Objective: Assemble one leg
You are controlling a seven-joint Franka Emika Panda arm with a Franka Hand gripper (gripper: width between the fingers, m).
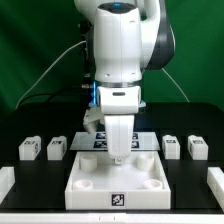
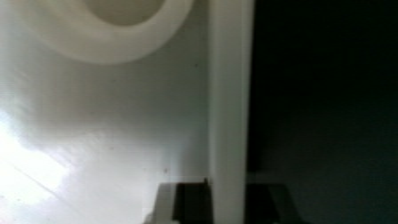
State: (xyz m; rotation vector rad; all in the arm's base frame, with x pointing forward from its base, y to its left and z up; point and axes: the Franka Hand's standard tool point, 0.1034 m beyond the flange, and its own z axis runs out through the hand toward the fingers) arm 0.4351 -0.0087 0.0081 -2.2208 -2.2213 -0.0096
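The wide white rimmed panel [image 1: 112,184] lies at the table's front centre, with round sockets in its corners. My gripper [image 1: 118,152] points straight down at the panel's back rim. In the wrist view the two dark fingers [image 2: 189,204] straddle the panel's upright rim [image 2: 228,110] and press on both sides of it, so the gripper [image 2: 228,192] is shut on that rim. One round socket [image 2: 125,20] shows on the panel floor. Four legs stand on the table: two at the exterior view's left [image 1: 28,149] [image 1: 57,148] and two at its right [image 1: 171,146] [image 1: 197,147]. None is held.
The marker board [image 1: 92,140] lies flat just behind the panel, partly hidden by the arm. White blocks sit at the table's front left edge [image 1: 5,180] and front right edge [image 1: 215,181]. A green curtain hangs behind.
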